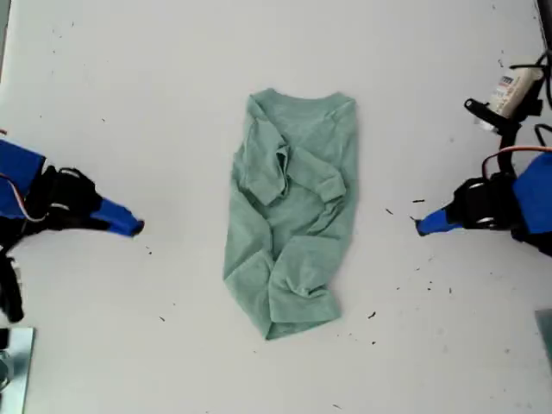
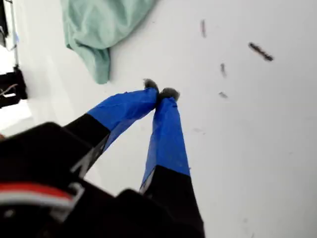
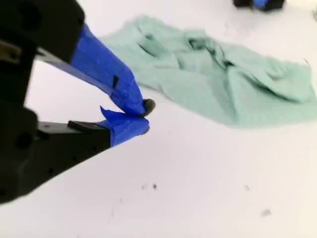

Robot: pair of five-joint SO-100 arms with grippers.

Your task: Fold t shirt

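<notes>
T shirt [image 1: 291, 216]: one (crumpled) | grippers: two | first [image 2: 159, 93] jaws clenched | second [image 3: 143, 118] clenched

Open white tabletop [image 1: 172, 86] lies ahead of my first gripper [image 1: 418, 226], up to the wrinkled sage-green cloth t shirt [image 1: 293, 216]. It is likewise open ahead of my second gripper [image 1: 138, 228]. Small dark specks [image 1: 417, 201] lie near the first.
</notes>
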